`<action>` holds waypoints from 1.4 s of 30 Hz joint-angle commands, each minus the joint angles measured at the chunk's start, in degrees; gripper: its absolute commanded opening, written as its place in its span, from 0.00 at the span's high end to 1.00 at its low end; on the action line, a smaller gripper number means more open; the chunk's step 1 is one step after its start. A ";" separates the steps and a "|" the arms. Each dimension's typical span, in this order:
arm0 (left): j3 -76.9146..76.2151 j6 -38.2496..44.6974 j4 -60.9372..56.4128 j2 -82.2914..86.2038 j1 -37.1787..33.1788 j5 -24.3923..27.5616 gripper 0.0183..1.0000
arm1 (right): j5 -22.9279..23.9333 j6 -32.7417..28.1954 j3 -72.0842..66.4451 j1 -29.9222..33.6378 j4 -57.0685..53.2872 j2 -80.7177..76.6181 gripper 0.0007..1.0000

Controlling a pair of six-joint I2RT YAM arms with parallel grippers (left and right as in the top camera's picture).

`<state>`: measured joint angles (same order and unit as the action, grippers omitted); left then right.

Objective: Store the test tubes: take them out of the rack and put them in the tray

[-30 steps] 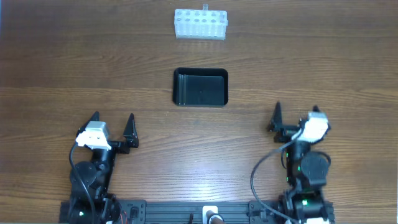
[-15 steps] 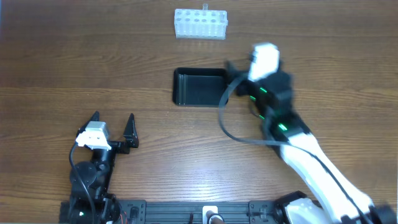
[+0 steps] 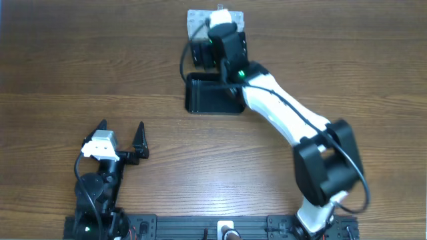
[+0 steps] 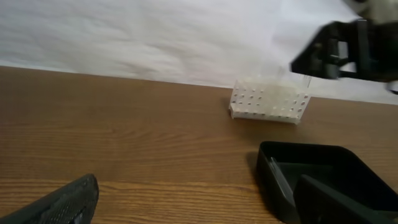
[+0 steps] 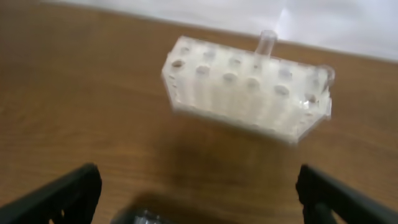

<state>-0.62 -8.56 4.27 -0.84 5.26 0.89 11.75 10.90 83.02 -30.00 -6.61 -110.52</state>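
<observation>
Wooden table (image 3: 80, 60) with two arms. The right arm (image 3: 287, 117) stretches across the black tray (image 3: 189, 93) to the far side of the table, while the left arm (image 3: 100, 180) is parked near its base. Its left gripper (image 3: 121, 125) is spread and holds nothing, and tray and rack stand well ahead of it. The tray lies under the right arm's wrist, just behind the right gripper (image 5: 198, 174). The white rack (image 5: 242, 93) stands just ahead of that gripper, in the gap between its two fingers and beyond their tips. The right gripper is spread wide, grasps nothing and touches neither rack nor tube. One clear tube (image 5: 266, 42) stands upright in the row of the rack farthest from the gripper, its top well proud of the rack. The holes nearer the gripper look vacant. Step in hand, as judged: approach for the first pick. To do it well, the gripper should go forward over the vacant near row until the tube's exposed top sits midway between the fingers. It should then close only on the part above the rack, with light force. The lift should run straight along the tube's axis until its foot clears the hole. A slanted pull would likely drag or tip the light rack.
</observation>
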 commanded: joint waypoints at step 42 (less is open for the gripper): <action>0.28 0.66 0.11 0.57 -0.39 0.81 0.00 | 9.75 3.69 28.83 3.30 1.25 -25.57 0.01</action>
<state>-0.62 -8.56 4.25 -0.84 5.26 0.91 20.58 14.00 110.28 -26.81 -5.93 -134.08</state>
